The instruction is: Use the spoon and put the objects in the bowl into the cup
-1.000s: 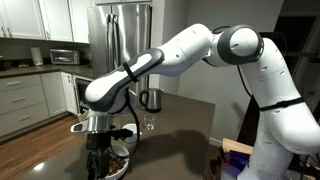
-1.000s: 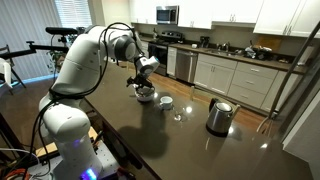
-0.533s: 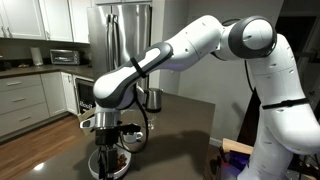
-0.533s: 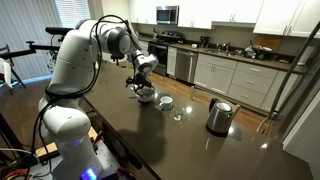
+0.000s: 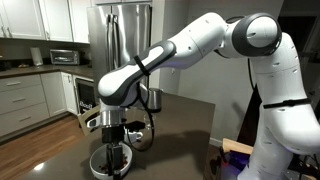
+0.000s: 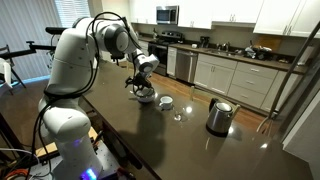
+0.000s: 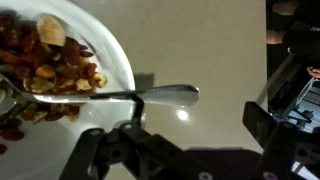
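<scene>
In an exterior view, the white robot arm (image 5: 200,45) bends down toward the 7 o'clock corner. Its pincer (image 5: 113,160) points down at a slant over the white bowl (image 5: 126,167). The bowl sits on the dark counter (image 5: 180,130). A steel kettle (image 5: 152,99) stands behind the arm, at about 1 o'clock from the bowl. A big steel fridge (image 5: 120,30) is at the back.

In an exterior view from another spot, the pincer (image 6: 143,86) hangs right above the bowl (image 6: 147,97). The small white cup (image 6: 166,102) sits just beside the bowl, at its 4 o'clock. A small clear glass (image 6: 179,117) is near the cup, also at 4 o'clock. The kettle (image 6: 219,116) stands well apart from them, toward 3 o'clock. The spoon is too small to see here.

In the wrist view, the bowl (image 7: 118,55) fills the 10 o'clock corner. Inside it is a heap of brown and red bits (image 7: 55,60). The silver spoon (image 7: 160,96) lies across the bowl's edge. Its scoop end is in the bowl by the bits, at 9 o'clock. Its handle sticks out over the counter toward 3 o'clock. The pincer's dark fingers (image 7: 268,122) stand far apart. The pincer is wide open and holds nothing.
</scene>
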Controlling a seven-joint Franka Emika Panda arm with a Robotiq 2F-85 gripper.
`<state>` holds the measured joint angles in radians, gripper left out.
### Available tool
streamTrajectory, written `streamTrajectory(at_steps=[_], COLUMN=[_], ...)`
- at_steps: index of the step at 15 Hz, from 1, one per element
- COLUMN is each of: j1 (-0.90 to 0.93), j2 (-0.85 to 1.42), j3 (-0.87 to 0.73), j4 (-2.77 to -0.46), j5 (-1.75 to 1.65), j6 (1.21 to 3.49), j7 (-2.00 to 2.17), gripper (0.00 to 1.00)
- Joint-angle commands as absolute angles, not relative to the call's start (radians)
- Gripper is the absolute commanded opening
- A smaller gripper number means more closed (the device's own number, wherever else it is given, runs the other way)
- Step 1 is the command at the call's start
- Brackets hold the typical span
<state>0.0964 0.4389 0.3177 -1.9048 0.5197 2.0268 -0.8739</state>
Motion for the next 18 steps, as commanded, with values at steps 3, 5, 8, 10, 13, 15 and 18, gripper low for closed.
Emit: streamTrajectory(at_steps=[3, 5, 8, 10, 13, 15, 18], j1=[0.092, 0.092, 0.098, 0.103, 0.109, 0.114, 0.126], j2=[0.407, 0.402, 0.387, 0.375, 0.347, 0.326, 0.297], j3=[0.313, 0.31, 0.296, 0.281, 0.257, 0.243, 0.227], j4=[-1.932, -1.939, -1.962, -1.981, -2.007, -2.013, -2.008], j5=[0.54, 0.54, 0.517, 0.492, 0.438, 0.379, 0.264], j6=[1.979, 1.975, 1.974, 1.957, 1.913, 1.874, 1.817], j7=[-0.858, -0.854, -0.814, -0.762, -0.672, -0.611, -0.521], gripper=[1.0, 1.0, 1.0, 1.0, 1.0, 1.0, 1.0])
